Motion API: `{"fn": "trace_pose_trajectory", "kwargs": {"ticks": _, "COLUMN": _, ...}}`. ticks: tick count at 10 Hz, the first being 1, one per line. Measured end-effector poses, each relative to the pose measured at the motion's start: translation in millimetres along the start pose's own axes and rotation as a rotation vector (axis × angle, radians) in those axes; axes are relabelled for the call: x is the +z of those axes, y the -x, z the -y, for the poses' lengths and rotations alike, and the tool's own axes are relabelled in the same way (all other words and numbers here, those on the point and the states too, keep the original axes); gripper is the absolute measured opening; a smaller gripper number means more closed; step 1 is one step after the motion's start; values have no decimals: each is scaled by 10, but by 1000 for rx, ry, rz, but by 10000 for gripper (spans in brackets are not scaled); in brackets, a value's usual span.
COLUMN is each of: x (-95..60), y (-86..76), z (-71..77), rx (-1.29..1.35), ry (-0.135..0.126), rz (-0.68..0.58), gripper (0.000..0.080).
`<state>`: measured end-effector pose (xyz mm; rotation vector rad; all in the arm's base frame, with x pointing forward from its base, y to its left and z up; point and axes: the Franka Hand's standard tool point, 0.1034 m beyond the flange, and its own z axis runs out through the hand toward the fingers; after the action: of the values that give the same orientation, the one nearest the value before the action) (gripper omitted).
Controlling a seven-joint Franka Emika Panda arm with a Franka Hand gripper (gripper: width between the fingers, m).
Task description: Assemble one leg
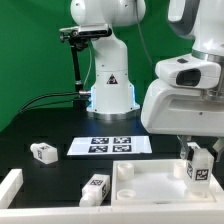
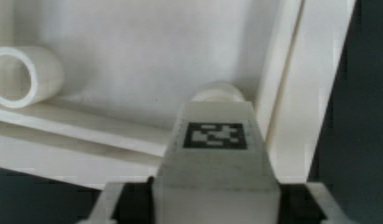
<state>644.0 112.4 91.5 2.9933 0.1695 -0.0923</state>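
Note:
My gripper (image 1: 198,160) is shut on a leg (image 1: 198,166), a small white peg with a black-and-white marker, and holds it upright over the near right corner of the white tabletop (image 1: 150,187). In the wrist view the leg (image 2: 216,145) fills the middle between my fingers (image 2: 120,205), with its marker facing the camera. Below it lie the tabletop's flat face (image 2: 152,90), a raised edge (image 2: 309,90) and a round corner socket (image 2: 19,78). Two more legs lie loose: one (image 1: 43,152) on the black table, one (image 1: 95,189) beside the tabletop.
The marker board (image 1: 110,145) lies flat on the black table behind the tabletop. A white robot base (image 1: 111,85) stands at the back, with a black camera stand (image 1: 78,60) on its left. A white frame corner (image 1: 10,186) sits at the exterior view's lower left.

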Motion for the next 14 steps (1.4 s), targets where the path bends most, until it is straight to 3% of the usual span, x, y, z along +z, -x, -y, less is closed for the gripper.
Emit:
{"fn": "trace_pose_trajectory", "kwargs": {"ticks": 2, "x": 23, "y": 17, "z": -132, "rx": 176, "ry": -23, "rz": -40, "gripper": 292}}
{"fn": "trace_pose_trajectory", "kwargs": {"ticks": 5, "x": 21, "y": -2, "z": -107, "rx": 558, "ry": -55, "rz": -53, "gripper": 291}}
{"fn": "trace_pose_trajectory", "kwargs": {"ticks": 10, "x": 22, "y": -1, "z": -49, "rx": 956, "ry": -62, "rz": -27, "gripper": 291}}
{"fn": "trace_pose_trajectory", "kwargs": {"ticks": 13, "x": 24, "y": -24, "z": 7, "rx": 1383, "ry": -124, "rz": -16, "gripper": 291}}
{"fn": "trace_pose_trajectory", "kwargs": {"ticks": 14, "x": 20, "y": -37, "z": 58, "rx": 1567, "ry": -157, "rz": -4, "gripper": 291}}
